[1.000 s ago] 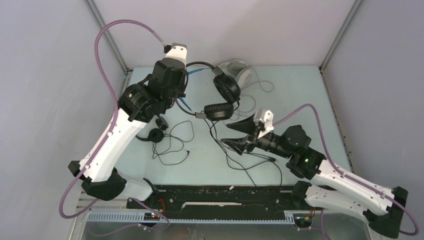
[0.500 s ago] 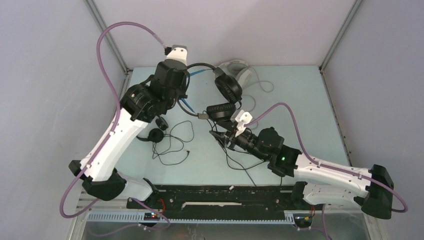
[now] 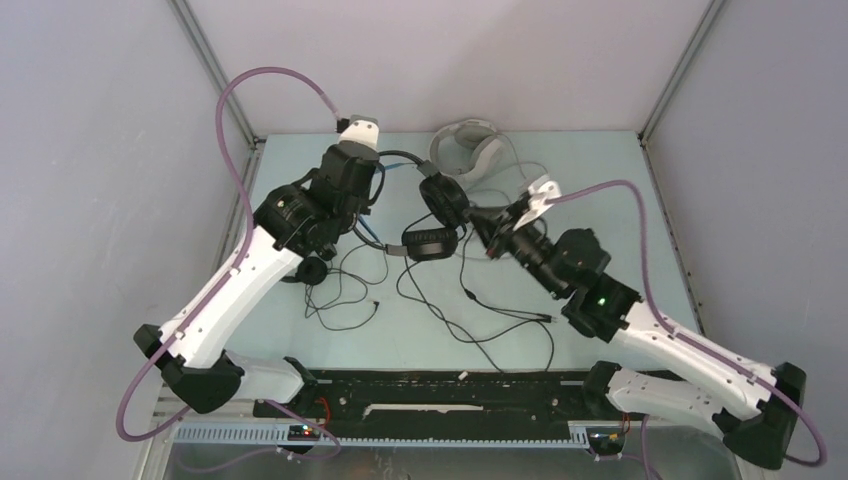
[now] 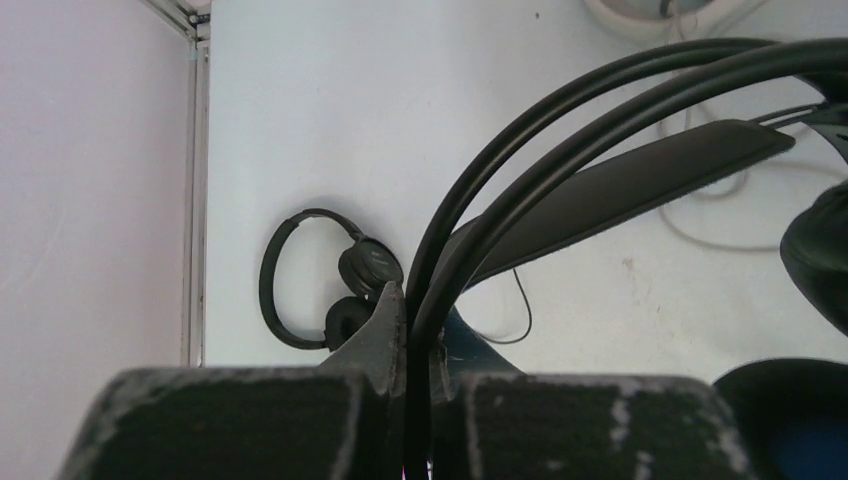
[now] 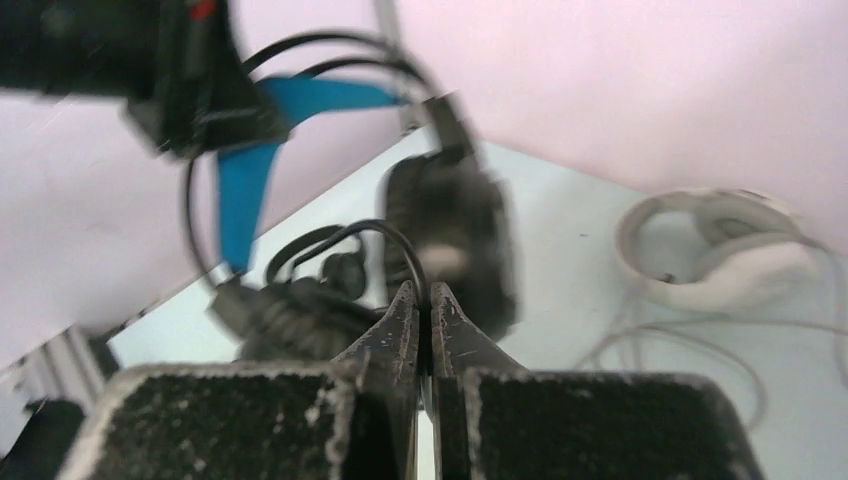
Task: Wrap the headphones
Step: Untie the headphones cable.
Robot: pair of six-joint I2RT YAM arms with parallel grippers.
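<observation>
Black, bulky headphones with a blue-lined headband [image 3: 445,200] hang just above the middle of the pale table [image 3: 590,155], at 6 o'clock from the big white-grey over-ear pair [image 3: 468,145]. My left gripper [image 4: 410,300] is clamped tight on their thin double headband wires, carrying the set. My right gripper [image 5: 425,300] is pinched together on their thin black cord [image 5: 385,225] just beside the earcups, at 3 o'clock from them. I judge this to be the start of winding. The next move calls for carrying the cord around the cups while my left holds steady, letting the slack on the table feed in without snagging. The small thin black pair [image 4: 370,265] lies at 8 o'clock, untouched. My right wrist view is smeared. From above my left fingertips are hidden under the arm, and I cannot find the plug end among the loops.
</observation>
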